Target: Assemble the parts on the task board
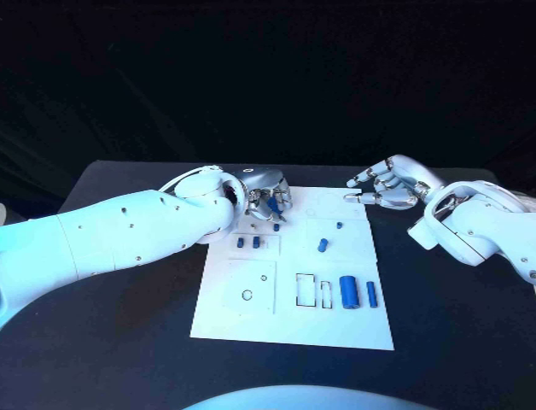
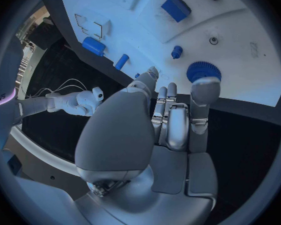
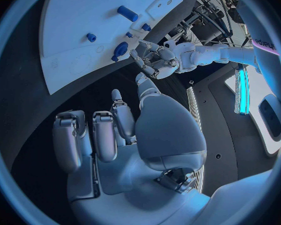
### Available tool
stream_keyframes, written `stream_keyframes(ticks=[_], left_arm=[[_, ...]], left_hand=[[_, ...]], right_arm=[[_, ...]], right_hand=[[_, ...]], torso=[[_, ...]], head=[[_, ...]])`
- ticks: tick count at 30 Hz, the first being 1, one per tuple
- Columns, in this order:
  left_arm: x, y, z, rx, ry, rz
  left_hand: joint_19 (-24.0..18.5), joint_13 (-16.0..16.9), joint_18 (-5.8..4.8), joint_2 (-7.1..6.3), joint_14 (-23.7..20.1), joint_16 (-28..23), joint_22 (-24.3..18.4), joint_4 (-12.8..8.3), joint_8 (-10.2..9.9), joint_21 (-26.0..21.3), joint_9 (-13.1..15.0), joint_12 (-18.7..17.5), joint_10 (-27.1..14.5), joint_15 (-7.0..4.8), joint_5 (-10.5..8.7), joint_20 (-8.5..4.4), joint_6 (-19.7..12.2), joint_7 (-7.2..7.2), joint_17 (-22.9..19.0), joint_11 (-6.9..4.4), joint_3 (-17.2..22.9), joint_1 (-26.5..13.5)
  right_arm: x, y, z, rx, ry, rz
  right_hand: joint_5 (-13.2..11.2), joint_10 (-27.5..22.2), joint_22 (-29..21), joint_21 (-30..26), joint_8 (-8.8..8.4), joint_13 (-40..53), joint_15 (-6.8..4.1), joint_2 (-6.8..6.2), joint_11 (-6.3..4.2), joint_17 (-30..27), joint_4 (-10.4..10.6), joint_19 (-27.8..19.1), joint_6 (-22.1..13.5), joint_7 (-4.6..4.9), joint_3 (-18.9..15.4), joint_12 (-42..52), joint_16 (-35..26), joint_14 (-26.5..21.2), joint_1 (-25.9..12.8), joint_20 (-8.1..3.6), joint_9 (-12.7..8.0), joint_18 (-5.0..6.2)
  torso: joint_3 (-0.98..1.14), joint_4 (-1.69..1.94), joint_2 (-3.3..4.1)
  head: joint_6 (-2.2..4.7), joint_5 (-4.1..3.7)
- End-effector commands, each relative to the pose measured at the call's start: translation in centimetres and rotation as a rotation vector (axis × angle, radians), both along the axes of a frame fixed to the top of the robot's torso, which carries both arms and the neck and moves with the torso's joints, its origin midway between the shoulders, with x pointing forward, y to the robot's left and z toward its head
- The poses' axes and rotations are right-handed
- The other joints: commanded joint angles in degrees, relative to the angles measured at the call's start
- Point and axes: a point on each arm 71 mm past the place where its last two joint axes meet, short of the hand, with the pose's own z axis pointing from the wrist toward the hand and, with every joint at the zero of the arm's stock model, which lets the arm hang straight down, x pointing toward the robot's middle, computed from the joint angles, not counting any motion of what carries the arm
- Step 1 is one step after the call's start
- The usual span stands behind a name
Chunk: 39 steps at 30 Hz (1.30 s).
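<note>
The white task board (image 1: 293,320) lies mid-table. A blue gear (image 2: 203,71) lies on the board's far left part, and a fingertip (image 2: 206,87) of my left hand (image 1: 265,198) sits at its rim; the other fingers are bent and close together, with nothing gripped. The right wrist view shows the gear (image 3: 120,50) beside that left hand (image 3: 156,60). My right hand (image 1: 389,188) hovers over the board's far right corner, fingers loosely bent, holding nothing. Two small blue blocks (image 1: 246,243), a short peg (image 1: 325,245) and a thick cylinder (image 1: 349,293) with a slim one (image 1: 371,293) lie on the board.
Outlined recesses (image 1: 305,289) mark the board's near half, and a small ring (image 1: 246,295) lies at its near left. Black table (image 1: 120,342) surrounds the board on all sides. My left forearm (image 1: 120,235) crosses the table's left side.
</note>
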Motion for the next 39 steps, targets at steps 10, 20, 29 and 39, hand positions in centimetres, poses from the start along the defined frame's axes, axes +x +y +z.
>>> stream_keyframes(ticks=[10, 20, 29, 39], left_arm=[[0.1, -0.3, -1.1, 0.142, 0.032, -0.018], [0.1, -0.4, -1.7, 0.168, 0.06, -0.018], [0.1, -0.4, -2.3, 0.176, 0.074, -0.006], [0.2, -0.4, -2.6, 0.175, 0.074, 0.004]], left_hand=[[2.06, -1.85, -2.02, 0.55, 2.74, -0.32, 6.66, -0.15, -1.84, 7.52, -0.91, -2.54, 2.85, -0.31, -0.17, -0.25, 2.53, 0.02, -2.08, -0.08, 1.11, -0.37], [2.17, -2.61, -2.34, 0.66, 2.65, -0.53, 8.76, -0.34, -2.71, 9.78, -1.33, -3.85, 4.05, -0.4, 0.08, -0.33, 3.44, -0.06, -3.22, -0.18, 2.15, -0.27], [2.15, -3.12, -2.54, 0.78, 2.62, -0.38, 10.06, -0.65, -3.38, 11.13, -1.64, -4.84, 4.98, -0.43, 0.19, -0.33, 4.15, -0.02, -3.68, -0.18, 3.42, -0.02], [2.12, -3.46, -2.77, 1.17, 2.58, -0.03, 11.77, -1.32, -4.04, 12.91, -1.92, -5.86, 6.35, -0.55, 0.0, -0.4, 5.17, -0.12, -4.02, -0.37, 5.77, 0.54]], right_arm=[[-0.1, 0.2, 0.0, 0.001, 0.0, 0.016], [0.0, 0.3, -0.1, 0.002, 0.0, 0.019], [0.0, 0.4, -0.1, 0.002, 0.001, 0.02], [0.0, 0.4, -0.1, 0.002, 0.001, 0.022]], right_hand=[[0.27, -0.25, 10.84, -0.24, 0.11, 3.08, 0.15, 0.23, -0.07, 6.49, -0.21, 3.43, -0.06, -0.07, -0.27, -0.02, -0.28, 4.16, 0.42, -0.2, 0.04, 0.24], [0.37, -0.25, 10.8, -0.27, 0.11, 3.08, 0.15, 0.28, -0.07, 6.51, -0.22, 3.41, -0.06, -0.07, -0.26, -0.01, -0.27, 4.17, 0.46, -0.2, 0.04, 0.25], [0.37, -0.25, 10.8, -0.27, 0.11, 3.08, 0.15, 0.28, -0.07, 6.51, -0.22, 3.41, -0.06, -0.07, -0.26, -0.01, -0.27, 4.17, 0.46, -0.2, 0.04, 0.25], [0.37, -0.25, 10.8, -0.27, 0.11, 3.08, 0.15, 0.28, -0.07, 6.51, -0.22, 3.41, -0.06, -0.07, -0.26, -0.01, -0.27, 4.17, 0.46, -0.2, 0.04, 0.25]], torso=[[0.01, 0.07, -0.03], [0.0, 0.05, -0.05], [-0.01, 0.02, 0.03], [0.01, 0.06, -0.08]], head=[[-0.16, -0.09], [-0.22, -0.12], [-0.36, -0.19], [-0.51, -0.22]])
